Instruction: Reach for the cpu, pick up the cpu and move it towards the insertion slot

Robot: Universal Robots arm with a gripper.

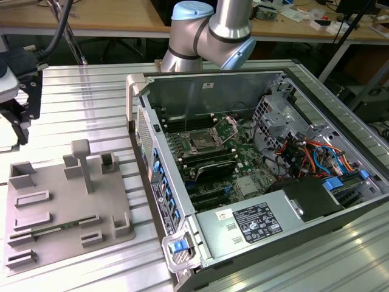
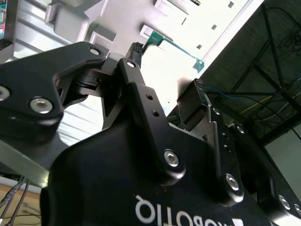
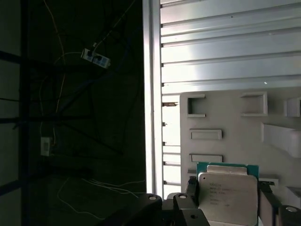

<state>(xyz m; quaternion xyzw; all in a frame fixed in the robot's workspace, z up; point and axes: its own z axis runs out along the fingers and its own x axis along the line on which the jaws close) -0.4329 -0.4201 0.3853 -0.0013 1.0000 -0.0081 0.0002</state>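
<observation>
1 pincer [image 3: 229, 192] clamps 1 cpu [image 3: 228, 201] abv fixture [image 3: 225, 106].

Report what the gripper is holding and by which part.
The gripper holds the cpu, pinched across two opposite side edges, with its metal top left uncovered.

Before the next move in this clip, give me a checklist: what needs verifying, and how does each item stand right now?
1. The cpu gripped: ok, it sits between the fingers of the hand in the first wrist view.
2. cpu off the grey fixture: ok, the hand is apart from it in the exterior view.
3. Hand over the insertion slot: not ok, it is well to the exterior view's left of the computer case.
4. Case open on top: ok.
5. Slot frame open: cannot tell.
</observation>
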